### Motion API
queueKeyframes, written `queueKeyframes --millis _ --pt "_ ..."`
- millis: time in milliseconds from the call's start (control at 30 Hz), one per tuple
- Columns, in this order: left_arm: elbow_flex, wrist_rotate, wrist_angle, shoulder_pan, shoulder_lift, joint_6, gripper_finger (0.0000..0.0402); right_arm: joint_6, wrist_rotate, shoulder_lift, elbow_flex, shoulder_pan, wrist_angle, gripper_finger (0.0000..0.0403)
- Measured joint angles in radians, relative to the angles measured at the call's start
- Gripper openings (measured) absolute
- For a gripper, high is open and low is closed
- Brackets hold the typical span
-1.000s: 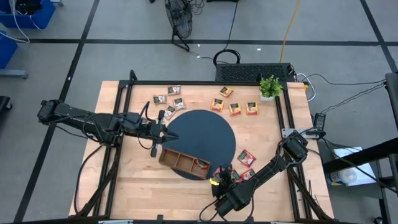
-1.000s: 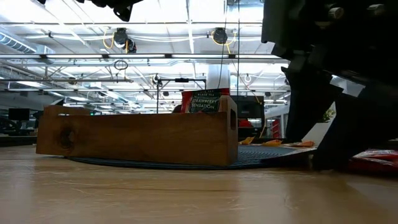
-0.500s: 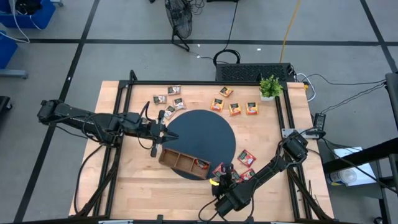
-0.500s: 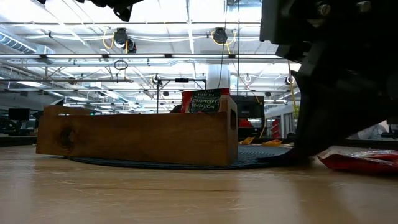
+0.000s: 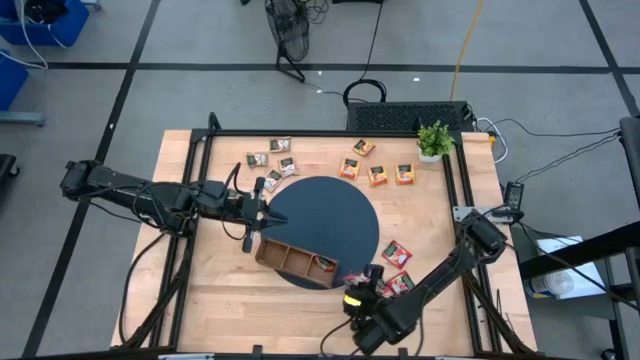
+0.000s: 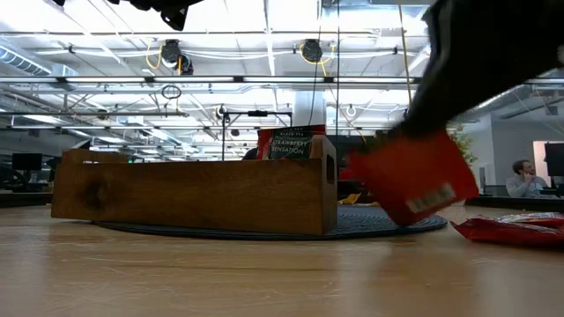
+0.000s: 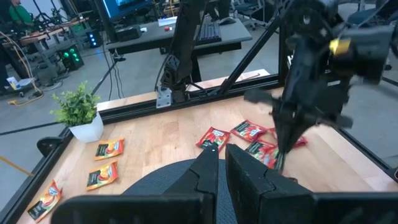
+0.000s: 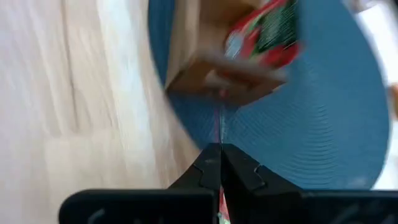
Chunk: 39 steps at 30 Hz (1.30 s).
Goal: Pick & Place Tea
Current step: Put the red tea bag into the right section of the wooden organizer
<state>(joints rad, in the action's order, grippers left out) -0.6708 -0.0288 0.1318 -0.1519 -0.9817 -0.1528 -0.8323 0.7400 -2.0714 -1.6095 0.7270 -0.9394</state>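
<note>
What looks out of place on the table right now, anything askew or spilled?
Nothing spilled. The right gripper is shut on a red sachet, which hangs tilted above the table beside the wooden tray. The tray lies angled on the mat.

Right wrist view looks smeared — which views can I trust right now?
Right wrist view: motion-blurred, wooden tray streaked. Low view: the red sachet in the right gripper is blurred, tray sharp. High view: crisp, evenly lit. Left wrist view: clear, other arm slightly soft.

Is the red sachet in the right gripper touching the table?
Apart. The low view shows the red sachet lifted, with clear space between it and the table.
</note>
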Motion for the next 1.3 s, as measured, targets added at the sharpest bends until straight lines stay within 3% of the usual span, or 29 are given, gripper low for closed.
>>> queueKeyframes --millis 300,400,467,667,800,900,1067,1300 --pt "0.000 0.000 0.000 0.000 0.000 0.000 0.0037 -0.152 0.388 0.097 -0.001 0.094 0.036 0.0000" --pt "0.000 0.000 0.000 0.000 0.000 0.000 0.0037 -0.129 0.508 0.093 0.003 0.102 0.130 0.0000" --pt "0.000 0.000 0.000 0.000 0.000 0.000 0.0037 -0.043 0.546 0.093 0.033 0.087 0.293 0.0000" --pt "0.000 0.000 0.000 0.000 0.000 0.000 0.0037 0.450 0.415 0.088 0.206 0.008 0.953 0.0000" --pt "0.000 0.000 0.000 0.000 0.000 0.000 0.0037 0.633 0.380 0.089 0.302 -0.032 1.220 0.0000" --pt "0.000 0.000 0.000 0.000 0.000 0.000 0.0037 0.649 0.353 0.107 0.355 -0.053 1.283 0.0000" --pt "0.000 0.000 0.000 0.000 0.000 0.000 0.0037 0.500 0.177 0.200 0.470 -0.089 1.298 0.0000" --pt "0.000 0.000 0.000 0.000 0.000 0.000 0.0037 0.477 0.166 0.266 0.642 -0.107 1.502 0.0000"
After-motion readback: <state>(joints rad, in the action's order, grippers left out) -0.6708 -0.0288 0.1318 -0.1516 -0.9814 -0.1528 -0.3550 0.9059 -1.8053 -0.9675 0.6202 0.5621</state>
